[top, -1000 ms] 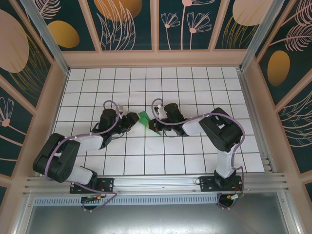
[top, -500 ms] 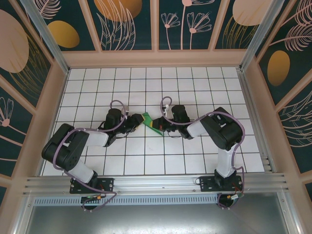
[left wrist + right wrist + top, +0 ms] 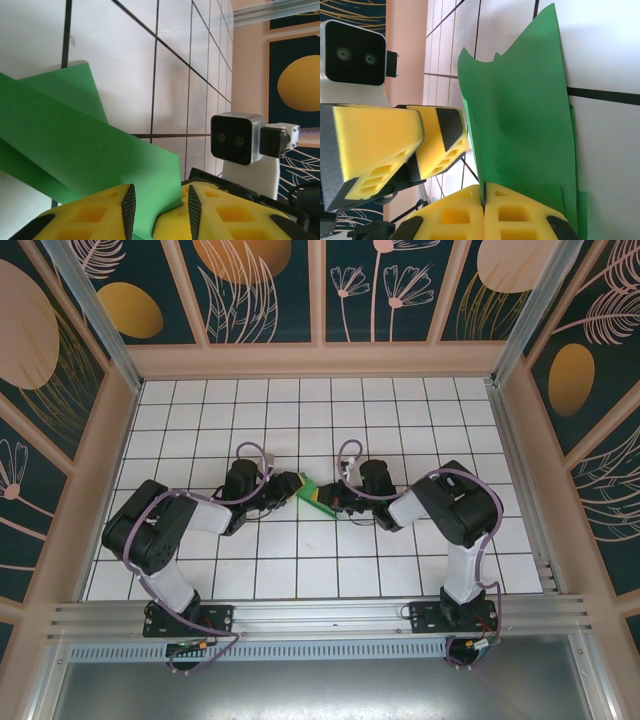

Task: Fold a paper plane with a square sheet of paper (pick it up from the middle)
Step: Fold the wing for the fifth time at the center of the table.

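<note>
Right claw (image 3: 483,189) pinches green paper (image 3: 520,110); left claw (image 3: 159,195) straddles it.

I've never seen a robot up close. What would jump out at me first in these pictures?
The bright green paper, partly folded, sits at the middle of the white grid table, where two black arms meet nose to nose. The right fingers are pinched shut on one edge of it, while the left fingers stand open with the paper's other side between them. Around it all are dark walls painted with golden ovals and plant drawings.
</note>
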Available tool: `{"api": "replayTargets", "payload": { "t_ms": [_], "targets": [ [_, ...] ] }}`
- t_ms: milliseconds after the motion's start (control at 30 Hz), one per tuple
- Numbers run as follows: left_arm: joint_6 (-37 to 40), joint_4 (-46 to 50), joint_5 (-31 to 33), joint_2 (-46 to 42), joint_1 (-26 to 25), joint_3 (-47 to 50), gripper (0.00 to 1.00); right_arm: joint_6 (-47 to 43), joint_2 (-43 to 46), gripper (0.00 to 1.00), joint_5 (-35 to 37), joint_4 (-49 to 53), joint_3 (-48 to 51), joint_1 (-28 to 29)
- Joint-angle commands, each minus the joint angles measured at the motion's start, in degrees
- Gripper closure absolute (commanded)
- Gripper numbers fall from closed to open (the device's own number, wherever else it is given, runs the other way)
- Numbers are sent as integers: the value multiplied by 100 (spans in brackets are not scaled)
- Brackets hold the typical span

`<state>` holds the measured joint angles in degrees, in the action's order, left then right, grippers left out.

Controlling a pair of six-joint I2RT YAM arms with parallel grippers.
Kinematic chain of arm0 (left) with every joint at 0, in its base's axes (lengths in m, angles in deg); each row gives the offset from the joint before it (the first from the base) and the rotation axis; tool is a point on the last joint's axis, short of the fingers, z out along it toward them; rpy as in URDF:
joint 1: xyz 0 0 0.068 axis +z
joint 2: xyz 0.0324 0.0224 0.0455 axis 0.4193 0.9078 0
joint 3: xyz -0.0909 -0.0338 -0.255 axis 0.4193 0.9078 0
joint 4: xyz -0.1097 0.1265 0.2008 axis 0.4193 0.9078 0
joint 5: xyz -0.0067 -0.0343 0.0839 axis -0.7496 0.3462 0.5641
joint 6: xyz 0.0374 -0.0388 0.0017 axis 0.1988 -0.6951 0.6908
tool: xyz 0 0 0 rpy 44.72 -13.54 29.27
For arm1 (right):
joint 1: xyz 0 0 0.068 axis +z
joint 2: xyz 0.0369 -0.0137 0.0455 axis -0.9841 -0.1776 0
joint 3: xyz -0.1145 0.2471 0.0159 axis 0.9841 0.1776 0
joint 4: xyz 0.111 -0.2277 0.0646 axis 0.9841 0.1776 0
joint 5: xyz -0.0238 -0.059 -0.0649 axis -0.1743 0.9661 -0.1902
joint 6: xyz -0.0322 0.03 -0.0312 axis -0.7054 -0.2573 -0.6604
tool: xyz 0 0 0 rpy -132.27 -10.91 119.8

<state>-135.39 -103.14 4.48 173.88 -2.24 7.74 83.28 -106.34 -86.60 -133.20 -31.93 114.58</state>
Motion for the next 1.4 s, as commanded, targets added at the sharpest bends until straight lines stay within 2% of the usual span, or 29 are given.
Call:
{"api": "replayTargets", "payload": {
  "t_ms": [0,433,700,967,1200,1367],
  "targets": [
    [105,-214,-88,194,-31,-127,64,173,-142,100,-38,-321,83,-47],
    [162,-108,-1,495,-31,-218,65,-23,-217,100,-60,49,63,-75],
    [306,238,54,593,-32,-372,66,-759,-43,83,-216,717,-121,-91],
    [394,571,128,655,-31,-478,67,-1677,128,74,-187,1725,-460,-129],
    [455,903,243,685,-31,-565,67,-2936,365,61,-33,2805,-774,-128],
    [465,1019,279,724,-32,-626,67,-3543,548,57,136,3390,-930,-131]
  ]
}}
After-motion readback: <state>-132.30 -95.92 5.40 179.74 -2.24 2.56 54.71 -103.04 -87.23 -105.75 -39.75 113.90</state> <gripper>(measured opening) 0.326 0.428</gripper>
